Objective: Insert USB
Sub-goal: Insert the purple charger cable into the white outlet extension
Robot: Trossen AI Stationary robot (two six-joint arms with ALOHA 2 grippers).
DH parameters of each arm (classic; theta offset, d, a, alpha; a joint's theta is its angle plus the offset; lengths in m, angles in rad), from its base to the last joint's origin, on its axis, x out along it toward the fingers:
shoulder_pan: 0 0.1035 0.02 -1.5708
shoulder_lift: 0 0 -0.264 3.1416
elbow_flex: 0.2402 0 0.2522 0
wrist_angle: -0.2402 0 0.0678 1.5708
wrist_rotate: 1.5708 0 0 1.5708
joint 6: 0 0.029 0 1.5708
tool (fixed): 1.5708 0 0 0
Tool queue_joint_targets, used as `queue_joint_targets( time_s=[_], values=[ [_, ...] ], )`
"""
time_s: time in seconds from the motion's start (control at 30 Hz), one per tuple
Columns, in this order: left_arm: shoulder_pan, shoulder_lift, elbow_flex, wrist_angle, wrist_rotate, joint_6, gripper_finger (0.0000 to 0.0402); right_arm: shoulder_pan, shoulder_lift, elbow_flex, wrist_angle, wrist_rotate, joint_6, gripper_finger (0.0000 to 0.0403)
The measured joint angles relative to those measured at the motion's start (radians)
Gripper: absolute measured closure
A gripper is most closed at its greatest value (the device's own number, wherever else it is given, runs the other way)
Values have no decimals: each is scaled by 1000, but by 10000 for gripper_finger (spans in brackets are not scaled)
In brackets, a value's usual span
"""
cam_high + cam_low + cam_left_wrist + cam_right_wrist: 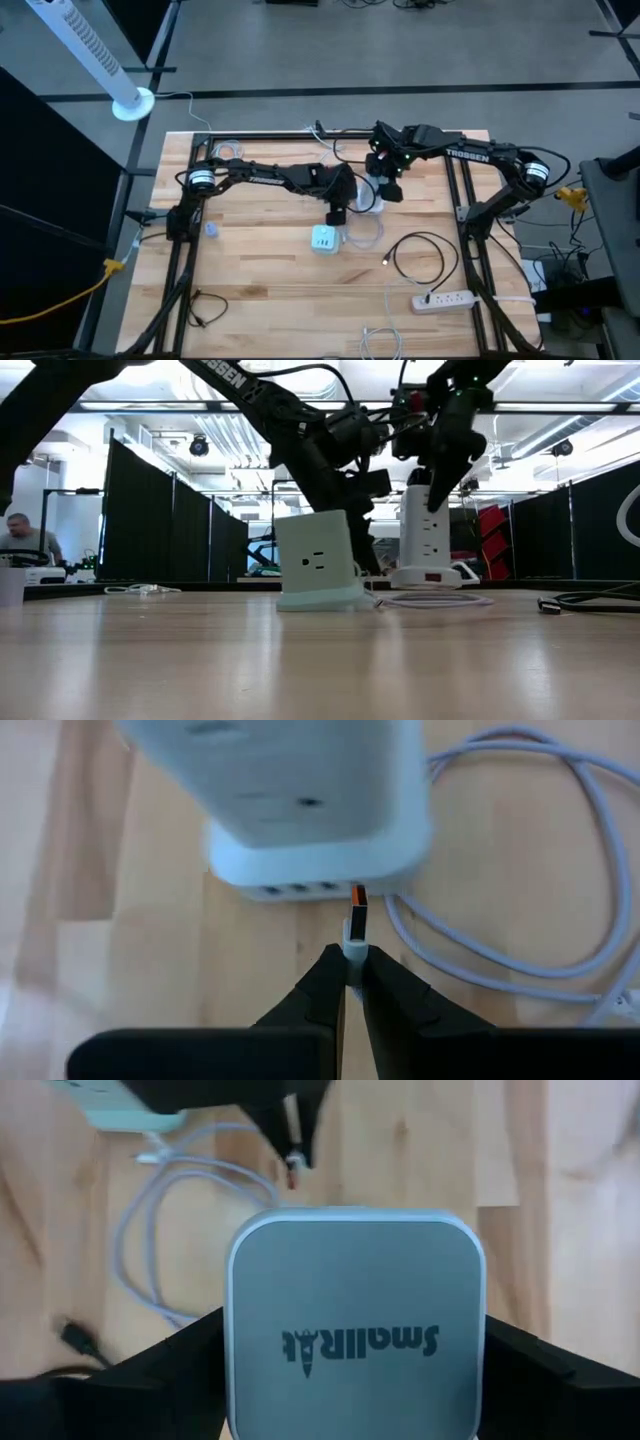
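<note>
The left gripper (347,982) pinches a white USB plug (356,923) with an orange tongue, its tip at the white power tower's base, centre frame. The right gripper (352,1355) clasps the white power tower (355,1325) wide. Pale wood table (260,270); black curtains behind.

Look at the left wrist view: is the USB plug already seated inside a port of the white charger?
No: the USB plug, pinched by the left gripper, has its orange tip just outside the white charger, short of its ports.
</note>
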Motion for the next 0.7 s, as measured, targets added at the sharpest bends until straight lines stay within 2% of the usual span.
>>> queue_joint_targets(
  time_s=[0.13, 0.37, 0.7],
  values=[
    [7, 1, 0, -37, 5, -11, 386, 0, 0, 0, 35, 57, -40, 108],
    [65, 2, 0, -99, -6, -70, 386, 19, 0, -1, 85, 60, -112, 108],
    [103, 27, -1, -94, -7, -36, 386, 26, 4, -5, 166, 64, -87, 108]
  ],
)
